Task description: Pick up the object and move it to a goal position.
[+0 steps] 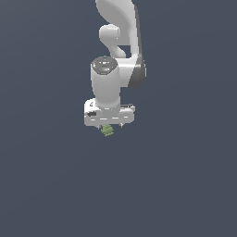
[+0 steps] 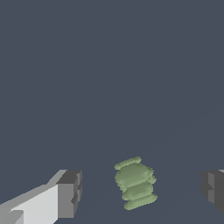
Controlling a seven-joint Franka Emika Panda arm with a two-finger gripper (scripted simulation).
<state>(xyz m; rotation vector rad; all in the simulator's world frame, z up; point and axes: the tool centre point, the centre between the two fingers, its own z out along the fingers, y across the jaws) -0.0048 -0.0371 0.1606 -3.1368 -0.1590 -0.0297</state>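
You see the object (image 2: 134, 183) in the wrist view as a small light-green piece made of stacked, ribbed layers, slightly skewed, lying on the dark blue-grey floor (image 2: 109, 65). It sits between the 2 fingers (image 2: 69, 194), with clear floor showing on either side of it, so neither pad touches it. It lies a little nearer the midline than either finger. The gripper (image 2: 141, 192) stands wide open and has hold of nothing: one grey pad shows at the end of a white finger body, and the other pad only peeks in at the frame's edge. In the exterior view the object (image 1: 108, 131) peeks out just under the white hand, a tiny green speck much narrower than the hand above it. The gripper (image 1: 111, 127) points straight down over it, and you cannot make out the fingertips clearly there because the hand's body hides most of them. Above the hand, the white arm (image 1: 107, 83) rises in 1 column and bends toward the top of the frame.
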